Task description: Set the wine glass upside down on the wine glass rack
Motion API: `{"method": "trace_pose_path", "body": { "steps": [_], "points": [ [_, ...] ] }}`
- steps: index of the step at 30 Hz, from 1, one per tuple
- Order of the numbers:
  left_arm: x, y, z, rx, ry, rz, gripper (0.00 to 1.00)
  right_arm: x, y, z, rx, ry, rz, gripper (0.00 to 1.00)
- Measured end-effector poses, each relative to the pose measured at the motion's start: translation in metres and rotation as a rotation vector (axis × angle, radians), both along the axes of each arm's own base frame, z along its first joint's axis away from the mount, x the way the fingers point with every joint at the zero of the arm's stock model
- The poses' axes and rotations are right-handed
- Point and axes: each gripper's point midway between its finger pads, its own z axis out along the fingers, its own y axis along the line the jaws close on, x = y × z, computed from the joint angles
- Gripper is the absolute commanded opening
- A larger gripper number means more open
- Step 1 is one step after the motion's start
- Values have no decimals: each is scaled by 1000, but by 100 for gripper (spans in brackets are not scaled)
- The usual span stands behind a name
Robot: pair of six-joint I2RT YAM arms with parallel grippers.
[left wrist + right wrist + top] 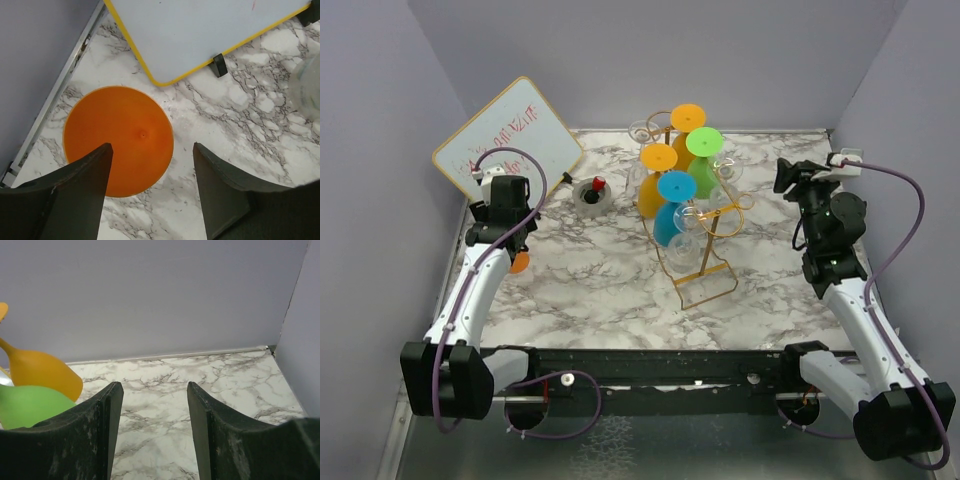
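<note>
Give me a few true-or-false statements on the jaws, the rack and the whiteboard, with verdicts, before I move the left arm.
1. The left jaws stand open, with a round orange disc on the marble table showing between them. True.
2. The right jaws are shut on a green glass. False: they are open and hold nothing. The green glass sits off to their left in the right wrist view.
3. The wine glass rack already carries coloured glasses, among them a blue glass. True.
4. The whiteboard stands at the right edge of the table. False: the whiteboard stands at the far left, by the left arm.
</note>
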Motion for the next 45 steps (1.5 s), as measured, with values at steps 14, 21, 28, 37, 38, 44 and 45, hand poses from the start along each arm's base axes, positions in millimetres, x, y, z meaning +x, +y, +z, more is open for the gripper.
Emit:
{"method": "trace_pose_path", "body": {
  "steps": [14,21,28,37,38,44,45],
  "points": [
    [0,1,-27,-46,82,-16,33,0,1,25,30,-37,5,59],
    [1,-3,-29,-58,89,-41,0,0,3,30,50,-20,15,59],
    [6,-16,-13,-114,61,-103,0,-1,6,44,105,-33,31,59],
    [13,-42,105,-212,-230,-221,0,-5,22,55,205,-31,115,59],
    [12,-46,119,-228,-265,-238,0,-6,25,57,213,-28,130,59],
    [15,-77,215,-344,-488,-371,0,-17,42,82,269,-50,235,59],
    [16,-81,228,-363,-517,-389,0,-19,45,83,279,-51,255,59]
  ]
}}
